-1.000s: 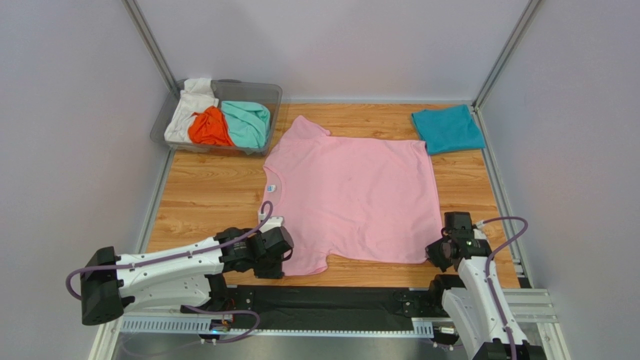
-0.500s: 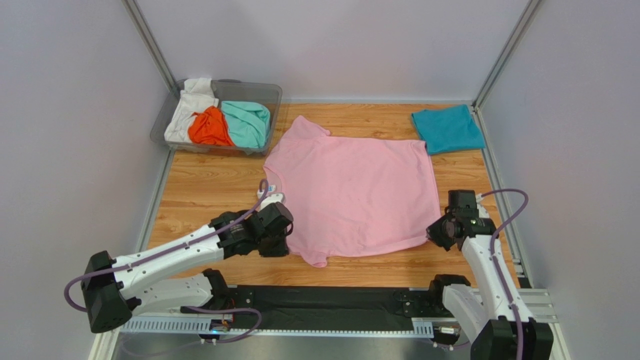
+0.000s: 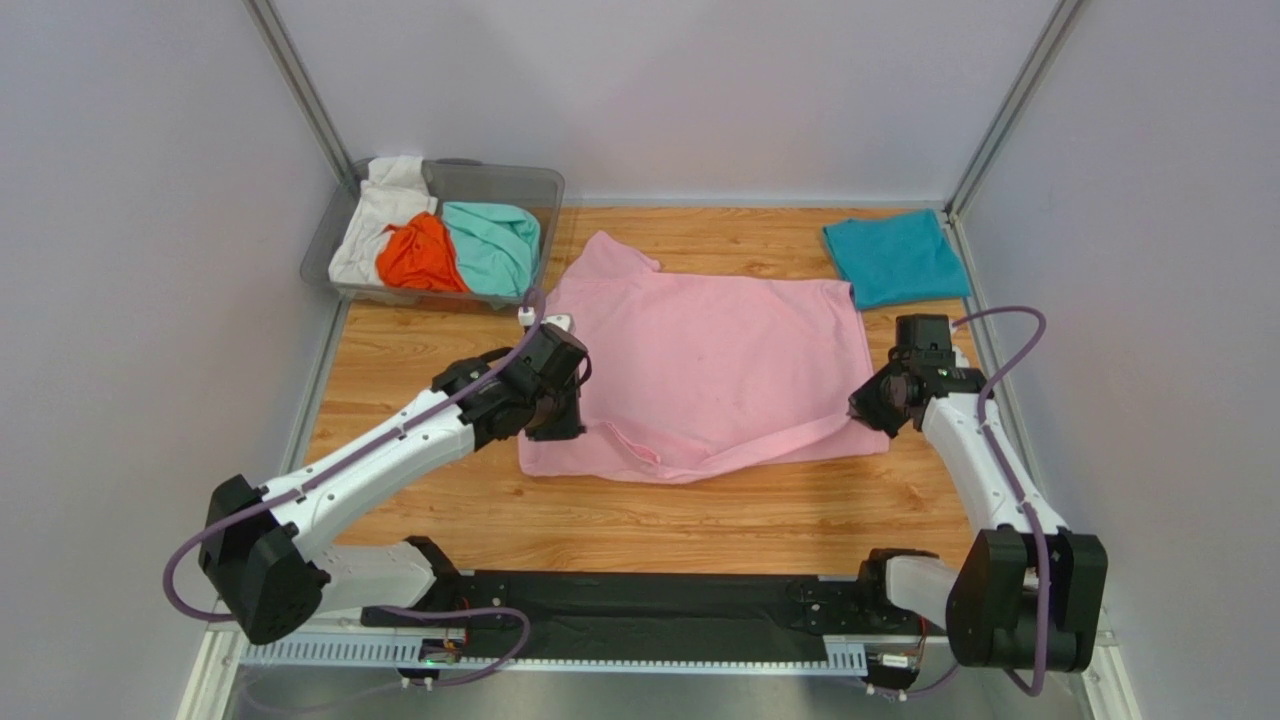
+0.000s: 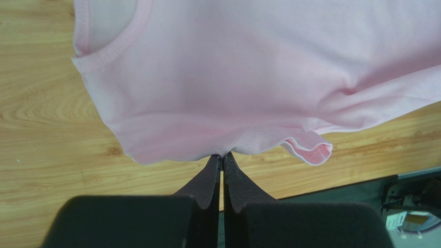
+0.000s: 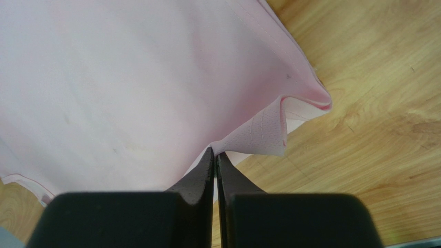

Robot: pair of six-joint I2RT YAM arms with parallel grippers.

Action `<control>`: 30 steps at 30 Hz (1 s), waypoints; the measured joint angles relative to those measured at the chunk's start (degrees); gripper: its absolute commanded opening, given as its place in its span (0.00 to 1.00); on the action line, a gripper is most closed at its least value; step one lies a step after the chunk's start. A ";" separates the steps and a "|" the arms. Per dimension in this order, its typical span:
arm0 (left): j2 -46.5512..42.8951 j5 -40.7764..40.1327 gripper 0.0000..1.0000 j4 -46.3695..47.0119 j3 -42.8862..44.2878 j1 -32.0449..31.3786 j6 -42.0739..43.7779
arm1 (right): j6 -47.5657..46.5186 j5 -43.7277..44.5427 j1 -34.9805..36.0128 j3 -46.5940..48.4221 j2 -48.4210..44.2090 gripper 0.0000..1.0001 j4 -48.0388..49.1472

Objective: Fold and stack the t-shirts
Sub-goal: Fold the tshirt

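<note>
A light pink t-shirt (image 3: 706, 360) lies on the wooden table with its near half lifted and folded toward the back. My left gripper (image 3: 559, 393) is shut on the shirt's left edge, seen in the left wrist view (image 4: 222, 155). My right gripper (image 3: 876, 408) is shut on the shirt's right edge, seen in the right wrist view (image 5: 215, 151). A folded teal-blue t-shirt (image 3: 896, 257) lies at the back right. White (image 3: 373, 215), orange (image 3: 418, 254) and mint-green (image 3: 496, 245) t-shirts sit in a clear bin (image 3: 543, 188).
The bin stands at the back left corner. Grey walls and metal rails (image 3: 992, 353) close in the table on three sides. A black strip (image 3: 631, 600) runs along the near edge between the arm bases.
Both grippers have moved away from the near edge toward the back, carrying the pink shirt's near edge over the rest of it. The shirt now covers less of the table.
</note>
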 measured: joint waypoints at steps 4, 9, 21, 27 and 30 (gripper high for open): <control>2.49 -0.22 0.00 1.03 2.34 3.13 2.84 | -0.61 -1.31 0.00 3.30 4.66 0.00 1.79; 5.70 -1.14 0.00 3.13 5.31 6.69 6.51 | -0.90 -1.77 0.00 5.16 8.24 0.00 2.93; 15.02 -0.44 0.00 8.96 10.54 13.22 16.44 | -1.27 -2.32 0.00 10.36 17.81 0.00 6.25; 21.49 1.27 0.00 10.60 14.25 16.13 19.26 | -1.18 -2.23 0.00 12.33 22.08 0.02 7.10; 24.90 1.81 0.00 11.08 15.98 17.00 19.80 | -0.76 -0.96 0.00 13.53 24.11 0.15 7.82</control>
